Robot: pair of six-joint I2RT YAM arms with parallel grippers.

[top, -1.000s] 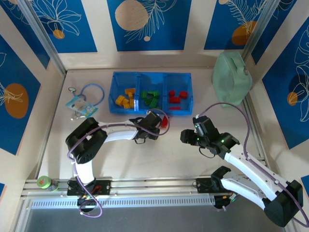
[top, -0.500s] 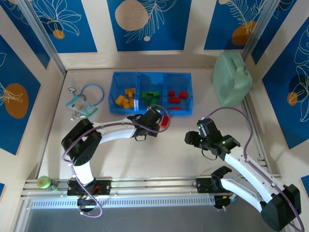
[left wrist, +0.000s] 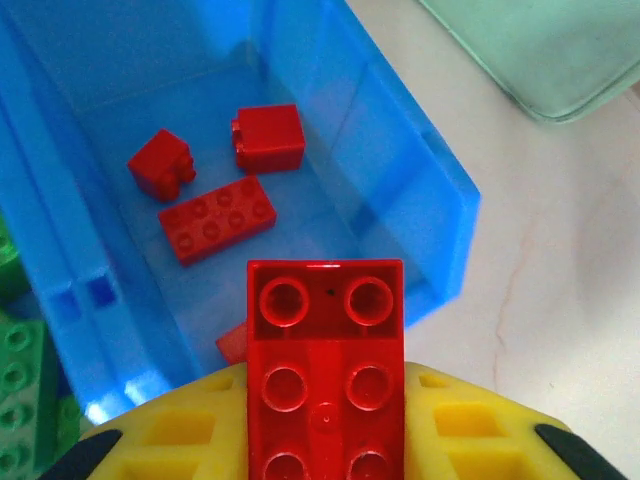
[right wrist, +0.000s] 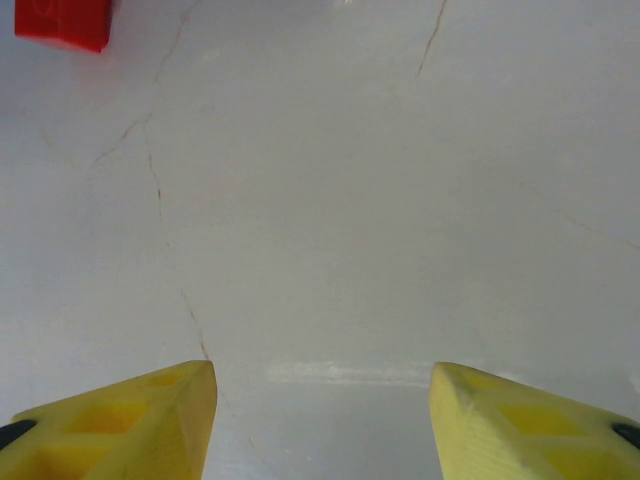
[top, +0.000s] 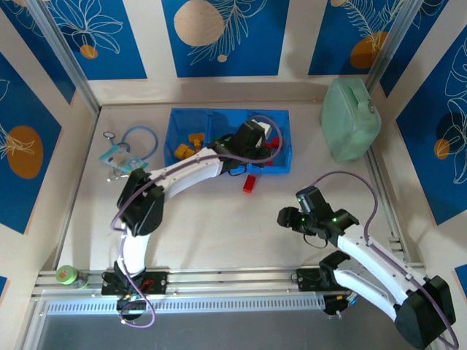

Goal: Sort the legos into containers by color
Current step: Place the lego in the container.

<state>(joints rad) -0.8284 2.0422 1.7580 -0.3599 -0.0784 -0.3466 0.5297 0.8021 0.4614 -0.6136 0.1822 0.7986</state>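
Above the rightmost compartment of the long translucent blue plastic tray [left wrist: 440,190], a red studded plastic brick [left wrist: 325,370] is held, pinched betw. the yellow fingers of the left gripper [left wrist: 325,410], which is closed tight on it w/ the studs turned to the wrist cam. Beyond it, other red bricks [left wrist: 215,218] are seen lying on that compartment's floor, so the colour match is judged correct. Green bricks [left wrist: 20,400] are glimpsed past the divider in the middle compartment, and yellow-orange bricks [top: 188,149] are seen in the left one from the top cam. Step in hand: drop-off of a red brick, approx. at the release point. The next move calls for the jaws to be opened w/ the brick well inside the walls. It looks close to the near wall, so a small push fwd may be needed first. One loose red brick [top: 249,183] is seen on the pale table [top: 219,233], just in front of the tray. The right gripper [right wrist: 320,400] is hung low over bare table, jaws apart, nothing betw. them, w/ that loose brick at the corner of its view, so it is prob. the next pick.
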